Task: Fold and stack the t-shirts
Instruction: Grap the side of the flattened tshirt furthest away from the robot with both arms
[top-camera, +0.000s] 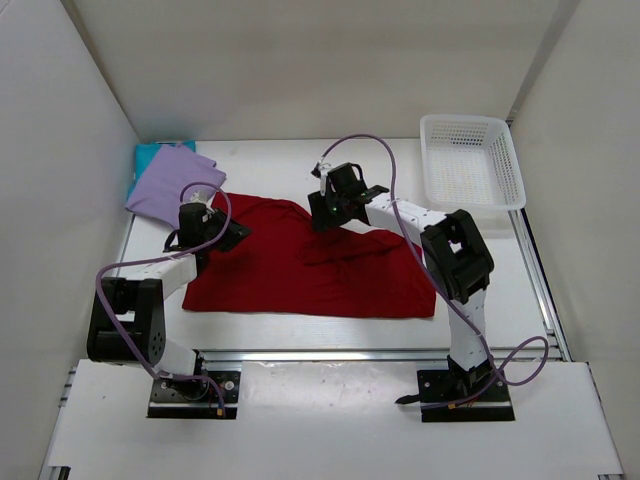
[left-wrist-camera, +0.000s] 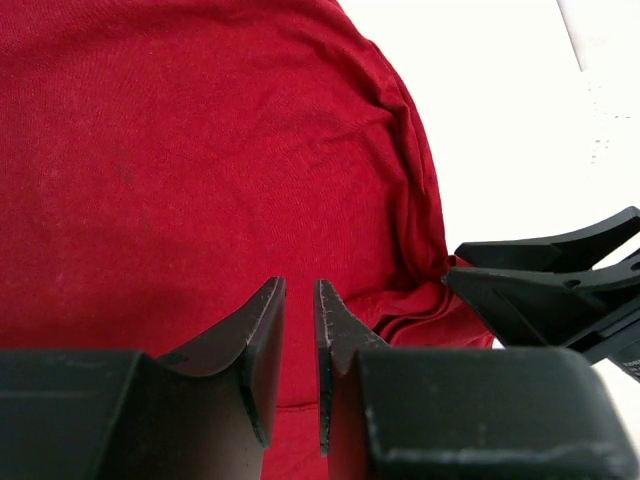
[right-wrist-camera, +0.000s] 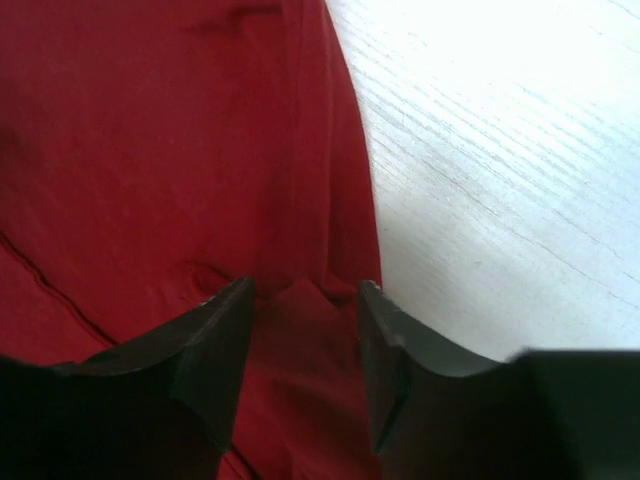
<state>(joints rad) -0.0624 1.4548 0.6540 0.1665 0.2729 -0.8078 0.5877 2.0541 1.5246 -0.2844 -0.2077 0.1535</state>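
Observation:
The red t-shirt (top-camera: 310, 268) lies spread across the middle of the table. It also fills the left wrist view (left-wrist-camera: 200, 150) and the right wrist view (right-wrist-camera: 150, 150). The lavender t-shirt (top-camera: 170, 188) lies folded at the back left on the teal t-shirt (top-camera: 148, 156). My left gripper (top-camera: 216, 233) hangs low over the red shirt's back left part; its jaws stand a narrow gap apart and hold nothing (left-wrist-camera: 300, 300). My right gripper (top-camera: 325, 213) is open at the shirt's back edge, its jaws on either side of a raised peak of red cloth (right-wrist-camera: 305, 295).
A white lattice basket (top-camera: 470, 160) stands at the back right. The right gripper's black fingers (left-wrist-camera: 560, 285) show in the left wrist view beside bunched red cloth. Bare white table (right-wrist-camera: 500, 150) lies right of the shirt's edge. White walls close in on three sides.

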